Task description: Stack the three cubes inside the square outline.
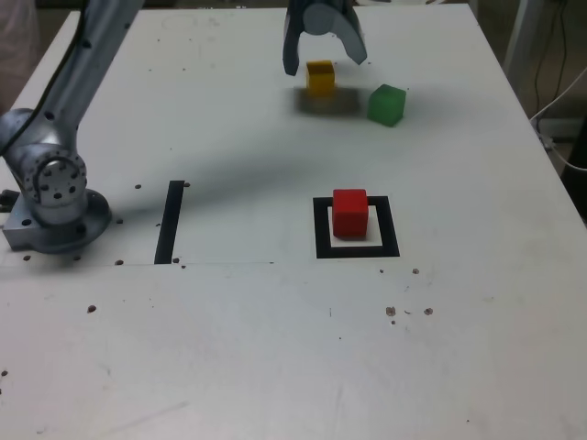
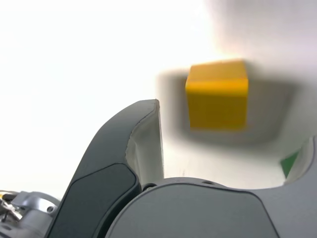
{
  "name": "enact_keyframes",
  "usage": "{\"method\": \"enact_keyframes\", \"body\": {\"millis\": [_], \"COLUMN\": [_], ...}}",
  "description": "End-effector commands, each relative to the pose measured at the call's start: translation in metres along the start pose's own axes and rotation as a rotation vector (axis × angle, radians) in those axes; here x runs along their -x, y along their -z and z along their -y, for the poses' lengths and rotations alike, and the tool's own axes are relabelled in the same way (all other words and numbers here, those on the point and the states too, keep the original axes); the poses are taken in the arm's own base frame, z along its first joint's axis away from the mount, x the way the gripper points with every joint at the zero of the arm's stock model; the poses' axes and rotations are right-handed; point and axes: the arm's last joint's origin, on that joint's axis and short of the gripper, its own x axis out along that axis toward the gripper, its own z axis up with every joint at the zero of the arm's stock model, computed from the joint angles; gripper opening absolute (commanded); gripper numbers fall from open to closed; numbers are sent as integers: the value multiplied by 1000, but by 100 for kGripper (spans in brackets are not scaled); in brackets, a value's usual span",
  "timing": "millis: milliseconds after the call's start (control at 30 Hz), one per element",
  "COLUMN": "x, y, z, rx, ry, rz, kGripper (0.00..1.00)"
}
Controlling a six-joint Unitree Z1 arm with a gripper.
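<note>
Yellow cube [image 1: 320, 77] below spread gripper [image 1: 326, 64] jaws.

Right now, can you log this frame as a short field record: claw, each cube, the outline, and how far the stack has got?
claw: open, jaws above the yellow cube, not closed on it
yellow cube: on the table, below the open jaws
green cube: on the table, to the exterior view's right of the yellow cube, apart from it
red cube: inside the square outline, nothing on top
square outline: black border, pale centre
black strip: to the exterior view's left of the outline
stack progress: one cube in the outline, two still outside
</note>
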Motion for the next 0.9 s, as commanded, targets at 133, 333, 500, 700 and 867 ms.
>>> {"method": "enact_keyframes", "body": {"millis": [133,333,500,700,867], "x": [-13,-26,-30,-30,-31], "y": [-8,-12,-13,-13,-13], "z": [-9,-15,-16,-16,-16], "rx": [-9,-4,1,1,0], "ry": [57,101,104,104,108], "rz": [-21,-32,-39,-38,-40], "kGripper": [90,68,39,25,25]}}
